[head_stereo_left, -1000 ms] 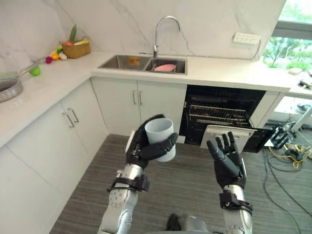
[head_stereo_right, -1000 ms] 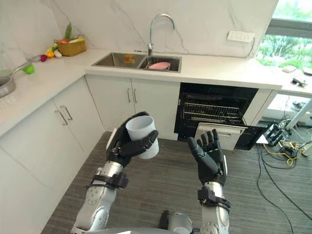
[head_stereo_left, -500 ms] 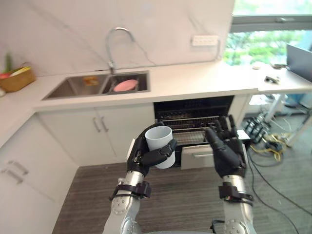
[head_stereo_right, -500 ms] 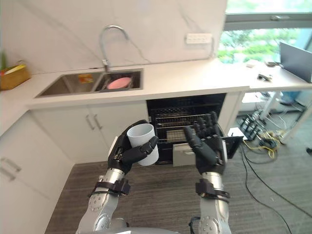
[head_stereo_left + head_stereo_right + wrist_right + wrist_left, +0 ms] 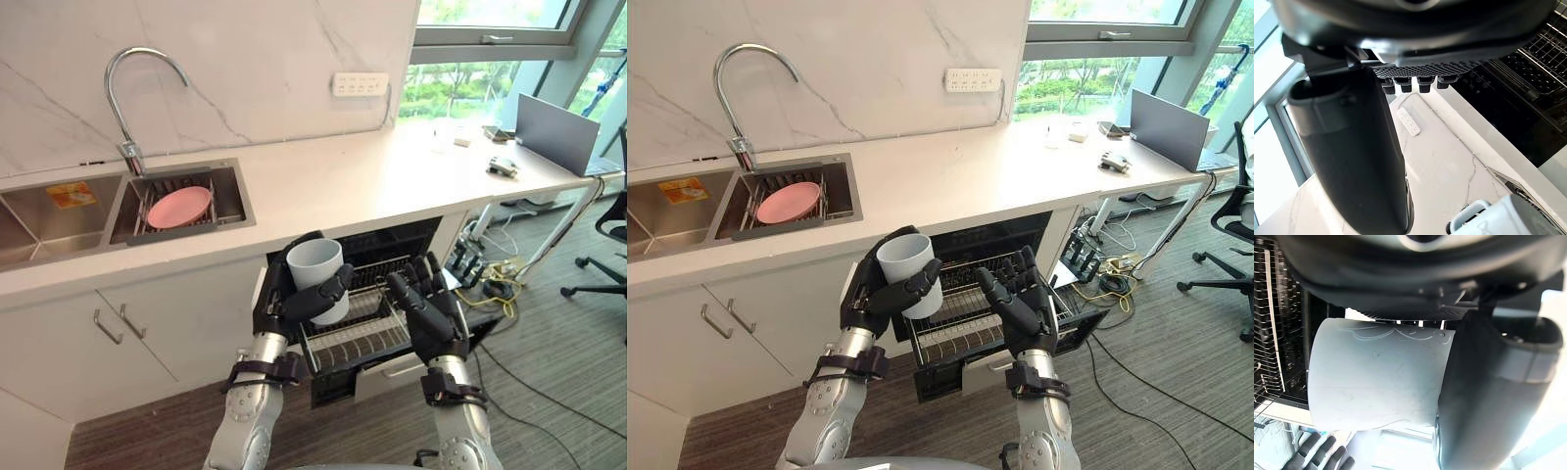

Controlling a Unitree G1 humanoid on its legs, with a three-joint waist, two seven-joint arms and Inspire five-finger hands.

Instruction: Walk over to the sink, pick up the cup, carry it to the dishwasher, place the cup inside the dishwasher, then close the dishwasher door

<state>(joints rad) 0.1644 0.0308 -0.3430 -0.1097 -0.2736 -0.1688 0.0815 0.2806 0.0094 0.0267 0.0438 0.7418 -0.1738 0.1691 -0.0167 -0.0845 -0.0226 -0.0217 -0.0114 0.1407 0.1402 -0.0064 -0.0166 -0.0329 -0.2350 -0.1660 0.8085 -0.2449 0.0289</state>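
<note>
A pale grey cup point(image 5: 317, 277) stays upright in my left hand point(image 5: 290, 304), whose fingers and thumb curl round it; up close the cup point(image 5: 1376, 377) sits against the thumb point(image 5: 1484, 396). Below and behind it the dishwasher point(image 5: 392, 294) stands open under the counter, its wire rack point(image 5: 348, 333) pulled out over the lowered door point(image 5: 950, 377). My right hand point(image 5: 431, 313) hovers open beside the cup, over the rack, with fingers straight and nothing in it. The sink point(image 5: 181, 206) lies to the left with a pink plate point(image 5: 179, 207) in it.
A curved tap point(image 5: 132, 98) rises behind the sink. White cabinet doors point(image 5: 118, 333) run left of the dishwasher. A laptop point(image 5: 554, 122) and small items lie on the counter's right end, with cables point(image 5: 490, 284) on the floor and an office chair point(image 5: 607, 235) at the far right.
The camera has swung right and come closer, so the sink slid left and the dishwasher is directly below my hands. The rack shows pulled out. The cup stays held.
</note>
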